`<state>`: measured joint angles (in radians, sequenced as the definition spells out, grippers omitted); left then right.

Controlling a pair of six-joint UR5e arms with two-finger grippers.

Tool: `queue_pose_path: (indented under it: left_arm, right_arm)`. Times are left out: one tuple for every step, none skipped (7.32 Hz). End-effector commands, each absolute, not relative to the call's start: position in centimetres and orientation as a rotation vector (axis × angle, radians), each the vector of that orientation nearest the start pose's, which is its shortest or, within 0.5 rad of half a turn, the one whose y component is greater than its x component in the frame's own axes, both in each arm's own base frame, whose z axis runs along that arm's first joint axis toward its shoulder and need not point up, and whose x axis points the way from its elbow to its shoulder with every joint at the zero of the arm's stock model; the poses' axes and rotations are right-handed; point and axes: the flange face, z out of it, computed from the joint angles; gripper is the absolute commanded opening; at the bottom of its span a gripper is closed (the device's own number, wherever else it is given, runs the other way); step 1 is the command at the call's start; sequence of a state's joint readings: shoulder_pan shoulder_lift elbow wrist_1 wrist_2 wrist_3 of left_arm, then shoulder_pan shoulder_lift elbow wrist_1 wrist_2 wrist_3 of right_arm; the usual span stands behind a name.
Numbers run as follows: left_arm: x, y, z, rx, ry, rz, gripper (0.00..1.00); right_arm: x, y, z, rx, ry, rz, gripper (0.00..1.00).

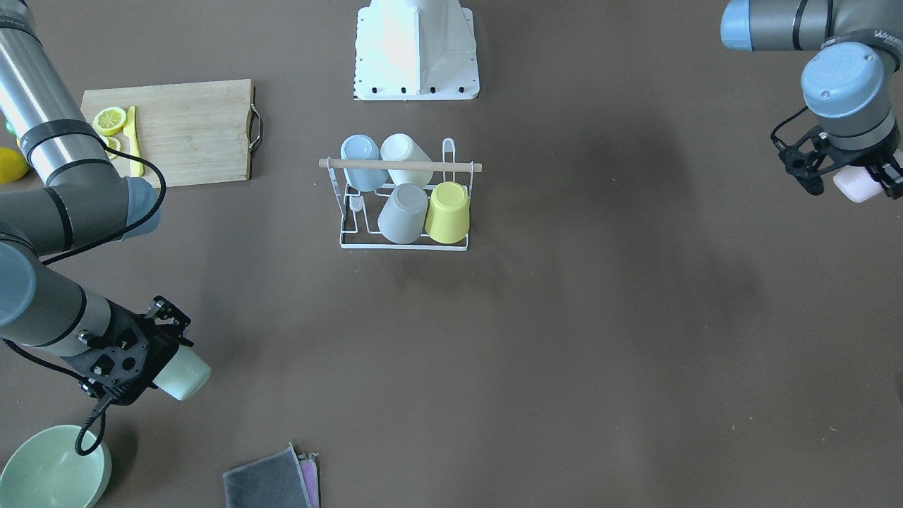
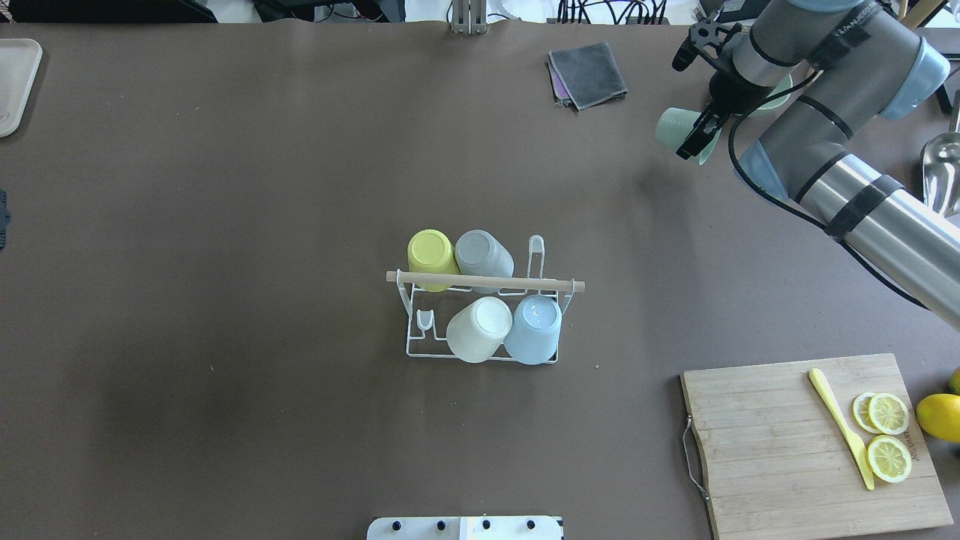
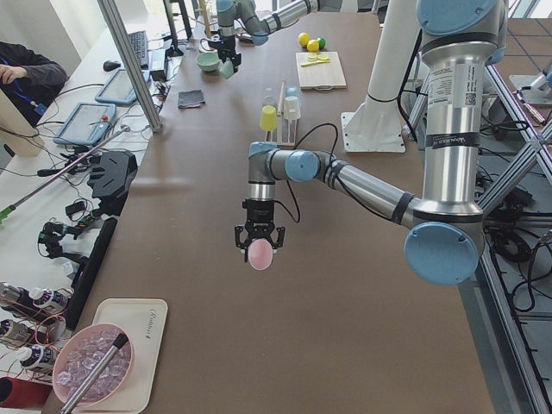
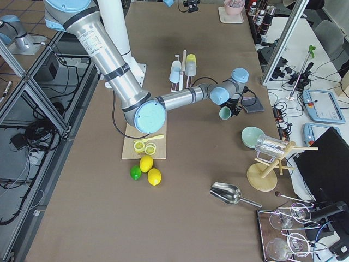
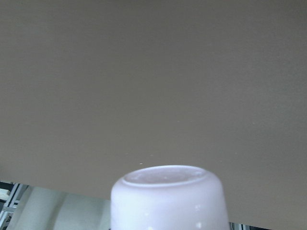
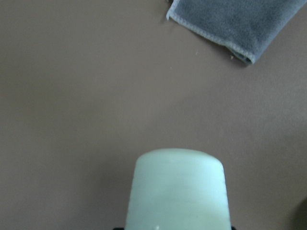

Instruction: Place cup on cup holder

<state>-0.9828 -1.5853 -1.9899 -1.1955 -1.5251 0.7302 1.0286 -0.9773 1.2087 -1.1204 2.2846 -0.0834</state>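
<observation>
The cup holder [image 1: 399, 165] is a white wire rack with a wooden rod handle, standing mid-table; it also shows in the overhead view [image 2: 484, 282]. It carries several upturned cups: blue [image 1: 361, 161], cream [image 1: 408, 158], grey [image 1: 403, 214] and yellow [image 1: 449, 212]. My left gripper [image 1: 856, 182] is shut on a pink cup [image 1: 857, 189], held above the table far to the holder's side; the cup shows in the left wrist view [image 5: 169, 199]. My right gripper [image 1: 168, 361] is shut on a pale green cup [image 1: 187, 375], which also shows in the right wrist view [image 6: 176, 191] and the overhead view [image 2: 673, 127].
A wooden cutting board [image 1: 190, 130] holds lemon slices [image 1: 111, 121] and a yellow knife [image 1: 134, 141]. A green bowl [image 1: 53, 469] and a folded grey cloth [image 1: 271, 483] lie near my right gripper. The white robot base [image 1: 415, 49] stands behind the holder.
</observation>
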Motion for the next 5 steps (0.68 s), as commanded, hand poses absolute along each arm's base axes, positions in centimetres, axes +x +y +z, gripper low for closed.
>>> queue_pose_path:
  left_arm:
    - [12.7,-50.1,43.9,0.23,-0.049,1.257,0.16]
    - [10.6,-50.1,41.5,0.293,-0.015,1.215,0.16]
    - [10.3,-50.5,40.0,0.339,-0.012,1.204,0.16]
    - [10.4,-50.4,39.0,0.388,-0.017,1.202,0.16]
    - [10.9,-50.6,38.4,0.414,0.015,1.199,0.16]
  right_arm:
    - [-31.9,-67.3,37.3,0.612,-0.947,-0.744,0.27]
    - [-31.2,-66.8,35.1,0.676,-0.992,-0.742,0.27]
    - [-30.8,-66.3,33.6,0.772,-1.026,-0.748,0.27]
    - [-30.4,-65.5,31.9,0.835,-1.104,-0.684,0.27]
    - [-29.9,-64.8,30.8,0.893,-1.159,-0.655,0.27]
